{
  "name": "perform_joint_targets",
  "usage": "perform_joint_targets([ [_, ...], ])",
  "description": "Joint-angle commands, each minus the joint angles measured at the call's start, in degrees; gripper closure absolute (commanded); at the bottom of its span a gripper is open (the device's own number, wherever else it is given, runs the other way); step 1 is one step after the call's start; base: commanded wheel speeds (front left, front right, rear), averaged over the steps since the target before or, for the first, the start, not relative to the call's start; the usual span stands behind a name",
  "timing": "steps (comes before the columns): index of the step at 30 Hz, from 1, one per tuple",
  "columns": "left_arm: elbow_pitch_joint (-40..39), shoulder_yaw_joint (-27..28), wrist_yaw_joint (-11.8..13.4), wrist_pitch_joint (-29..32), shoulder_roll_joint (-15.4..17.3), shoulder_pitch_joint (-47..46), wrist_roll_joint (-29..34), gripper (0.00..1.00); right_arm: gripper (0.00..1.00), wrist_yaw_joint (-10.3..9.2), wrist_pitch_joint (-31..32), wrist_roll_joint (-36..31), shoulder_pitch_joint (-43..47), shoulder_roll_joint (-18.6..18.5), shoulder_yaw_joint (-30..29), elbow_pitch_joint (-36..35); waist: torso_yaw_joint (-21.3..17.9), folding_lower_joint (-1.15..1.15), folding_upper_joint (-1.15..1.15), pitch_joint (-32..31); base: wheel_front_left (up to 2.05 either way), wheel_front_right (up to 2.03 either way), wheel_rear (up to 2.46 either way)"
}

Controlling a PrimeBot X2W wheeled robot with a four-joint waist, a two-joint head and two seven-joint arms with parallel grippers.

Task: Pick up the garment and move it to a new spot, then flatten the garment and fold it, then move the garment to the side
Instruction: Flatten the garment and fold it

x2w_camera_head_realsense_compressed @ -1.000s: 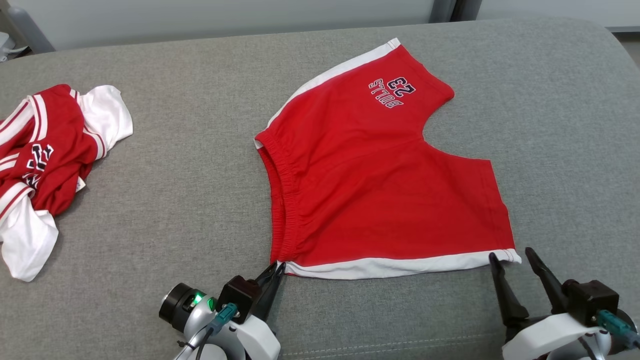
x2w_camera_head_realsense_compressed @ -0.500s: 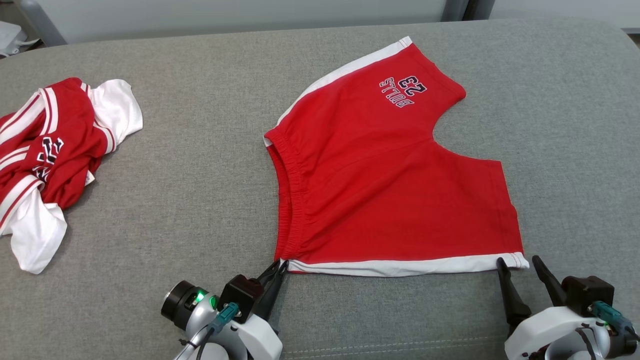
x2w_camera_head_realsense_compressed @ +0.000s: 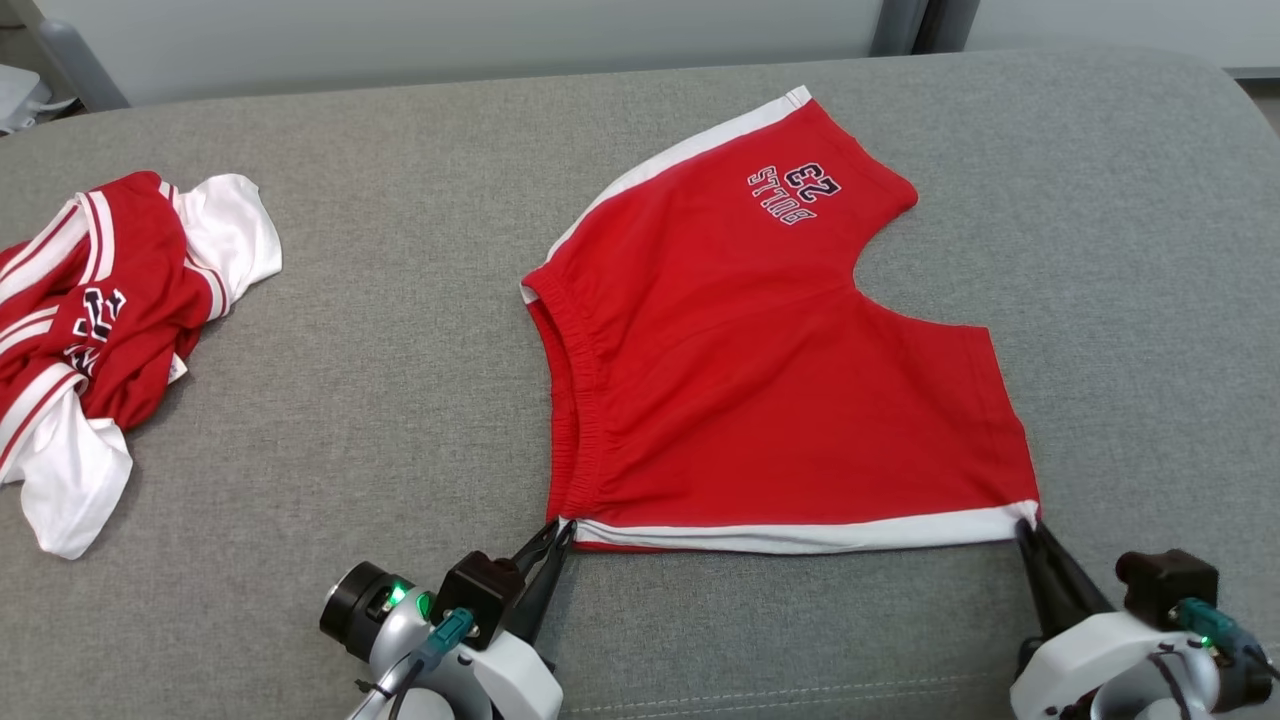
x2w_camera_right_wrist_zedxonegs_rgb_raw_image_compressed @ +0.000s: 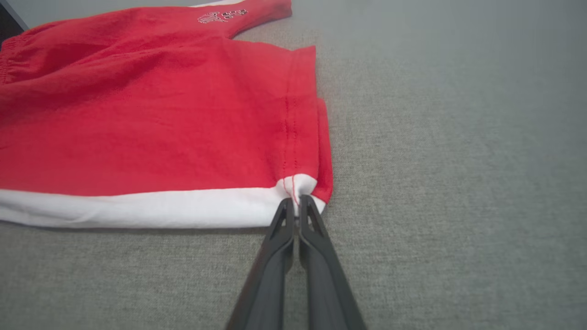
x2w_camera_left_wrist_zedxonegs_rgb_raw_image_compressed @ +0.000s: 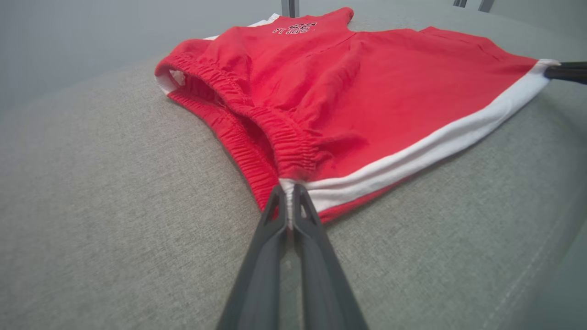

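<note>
left claw (x2w_camera_head_realsense_compressed: 562, 527): clenched on near waistband corner of shorts (x2w_camera_head_realsense_compressed: 760, 380) | shorts: spread flat ahead of and between both claws | right claw (x2w_camera_head_realsense_compressed: 1026, 527): clenched on near hem corner | step: both corners to be lifted together, edge kept taut

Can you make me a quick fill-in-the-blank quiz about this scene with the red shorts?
1. The left gripper pinches the red shorts beside their elastic ____.
2. The right gripper is ____ on the shorts' white-striped hem corner.
3. The number printed on the shorts is ____.
Missing words: waistband; shut; 23.
</note>
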Motion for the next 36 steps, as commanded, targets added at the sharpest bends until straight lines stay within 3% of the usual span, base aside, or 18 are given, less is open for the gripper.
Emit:
perform_joint_targets([
  [1,-2.14,1.59,-0.03,-0.34,0.47,0.22,-0.81,1.00,1.00,-0.01,-0.78,0.00,-0.10,-1.54,0.72,-2.38,-0.01,0.00,0.00,-0.28,0.00,0.00,0.00],
  [12,-14.26,1.99,-0.99,0.36,1.56,6.31,-5.44,1.00,1.00,-0.01,-0.78,-0.89,8.93,-4.57,-5.74,-18.15,-0.97,0.00,0.00,-2.98,0.00,0.00,0.00],
  [26,-40.32,-0.97,-1.32,17.48,7.89,16.68,-10.76,1.00,1.00,-0.01,1.19,-4.70,24.54,-7.49,-9.56,-34.73,-1.18,0.00,0.00,-4.68,0.00,0.00,0.00],
  [30,-40.92,-0.41,-1.43,19.17,7.49,15.47,-14.61,1.00,1.00,-0.01,2.49,0.83,19.52,-6.40,-8.92,-35.13,-0.87,0.00,0.00,-2.82,0.00,0.00,0.00],
  [36,-33.40,0.12,-1.78,19.13,4.64,9.09,-22.34,1.00,1.00,-0.01,4.35,2.02,6.61,-7.39,-6.02,-26.51,0.22,0.00,0.00,-0.33,0.00,0.00,0.00],
])
